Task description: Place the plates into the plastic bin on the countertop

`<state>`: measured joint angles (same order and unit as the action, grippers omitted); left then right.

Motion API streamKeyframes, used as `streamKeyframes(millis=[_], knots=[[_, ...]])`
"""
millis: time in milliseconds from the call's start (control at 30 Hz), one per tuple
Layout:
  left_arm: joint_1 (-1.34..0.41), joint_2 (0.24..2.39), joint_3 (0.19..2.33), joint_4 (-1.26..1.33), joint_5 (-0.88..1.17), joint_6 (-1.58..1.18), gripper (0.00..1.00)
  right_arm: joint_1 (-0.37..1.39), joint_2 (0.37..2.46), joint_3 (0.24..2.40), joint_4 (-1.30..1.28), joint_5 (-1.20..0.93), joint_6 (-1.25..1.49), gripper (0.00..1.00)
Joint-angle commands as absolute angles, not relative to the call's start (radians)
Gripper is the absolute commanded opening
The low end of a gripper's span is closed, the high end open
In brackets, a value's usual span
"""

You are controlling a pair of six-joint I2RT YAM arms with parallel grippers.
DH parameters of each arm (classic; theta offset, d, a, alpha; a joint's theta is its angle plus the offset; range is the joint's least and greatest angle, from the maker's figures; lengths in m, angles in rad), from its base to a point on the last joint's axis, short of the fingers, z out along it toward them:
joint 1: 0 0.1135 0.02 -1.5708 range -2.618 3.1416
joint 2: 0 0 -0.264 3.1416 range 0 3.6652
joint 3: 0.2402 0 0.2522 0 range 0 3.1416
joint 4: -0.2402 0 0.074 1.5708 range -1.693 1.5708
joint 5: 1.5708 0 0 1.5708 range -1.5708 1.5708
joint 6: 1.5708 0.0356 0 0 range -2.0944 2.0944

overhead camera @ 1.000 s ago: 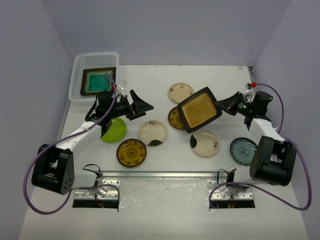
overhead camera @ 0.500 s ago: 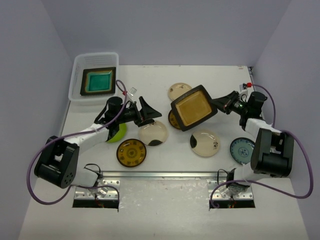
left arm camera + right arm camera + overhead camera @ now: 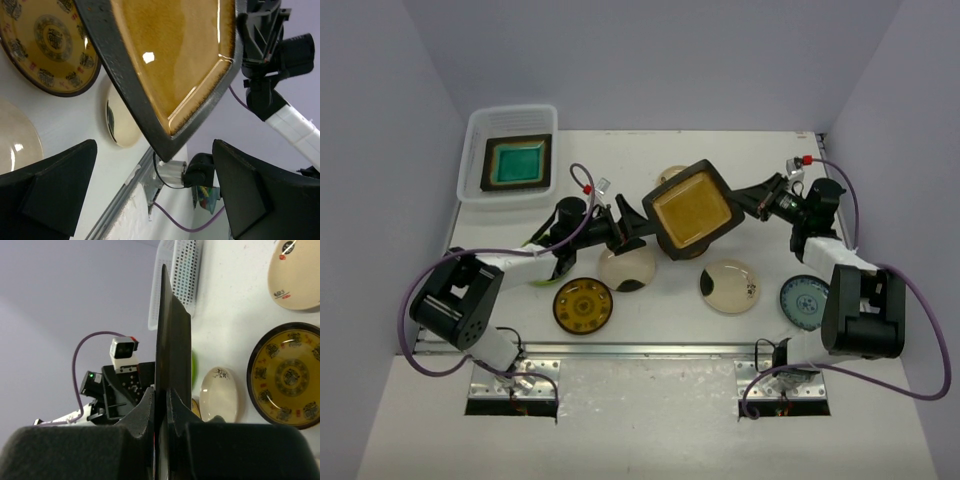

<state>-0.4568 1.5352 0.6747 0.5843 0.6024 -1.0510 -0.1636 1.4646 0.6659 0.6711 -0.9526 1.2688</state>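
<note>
My right gripper (image 3: 745, 203) is shut on the edge of the mustard-centred dark square plate (image 3: 692, 210) and holds it tilted in the air above the table's middle. In the right wrist view the plate (image 3: 170, 335) stands edge-on between my fingers (image 3: 145, 412). My left gripper (image 3: 632, 233) is open, its fingers (image 3: 55, 182) apart on either side of the plate's lower corner (image 3: 167, 145), not touching it. The plastic bin (image 3: 480, 125) at the back left holds the teal-centred square plate (image 3: 517, 163).
On the countertop (image 3: 660, 320) lie a cream plate (image 3: 626, 265), a brown-yellow patterned plate (image 3: 583, 305), a cream plate with dark marks (image 3: 730, 286), a blue-patterned plate (image 3: 807, 300) and a lime-green plate (image 3: 552, 265), partly hidden by the left arm. Another brown-yellow plate (image 3: 47, 55) lies under the held one.
The right arm has carried the mustard plate to the left. The left gripper has moved right from near the bin to the plate's left corner.
</note>
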Motion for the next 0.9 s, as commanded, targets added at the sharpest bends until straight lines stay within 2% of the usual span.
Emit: streamKeyframes(millis=[0,167,200,267,333,367,400,700,733,867], knots=[[-0.463,1.605,0.743,0.679,0.577,-1.057,0.92,-0.128,1.38,0.684,0.817,-0.99,1.362,0.0],[-0.463,1.689,0.77,0.8,0.594,-1.106,0.85,-0.089,1.365,0.684,0.841,-0.978,1.389,0.0],[-0.463,1.707,0.772,0.842,0.599,-1.124,0.79,-0.081,1.361,0.684,0.843,-0.975,1.394,0.0],[-0.463,1.736,0.773,0.926,0.612,-1.163,0.58,-0.067,1.353,0.68,0.842,-0.968,1.396,0.0],[-0.463,1.741,0.767,0.976,0.618,-1.184,0.11,-0.059,1.356,0.677,0.843,-0.968,1.396,0.0],[-0.463,1.738,0.767,0.988,0.621,-1.183,0.03,-0.057,1.357,0.674,0.844,-0.967,1.395,0.0],[-0.463,1.733,0.767,0.996,0.622,-1.182,0.0,-0.057,1.358,0.671,0.843,-0.966,1.394,0.0],[-0.423,1.653,0.814,0.915,0.67,-1.166,0.0,-0.052,1.386,0.657,0.831,-0.974,1.355,0.0],[-0.392,1.646,0.837,0.862,0.696,-1.172,0.0,-0.053,1.391,0.66,0.814,-0.981,1.334,0.06],[-0.232,1.579,0.878,0.783,0.77,-1.199,0.0,-0.071,1.39,0.663,0.686,-0.965,1.227,0.68]])
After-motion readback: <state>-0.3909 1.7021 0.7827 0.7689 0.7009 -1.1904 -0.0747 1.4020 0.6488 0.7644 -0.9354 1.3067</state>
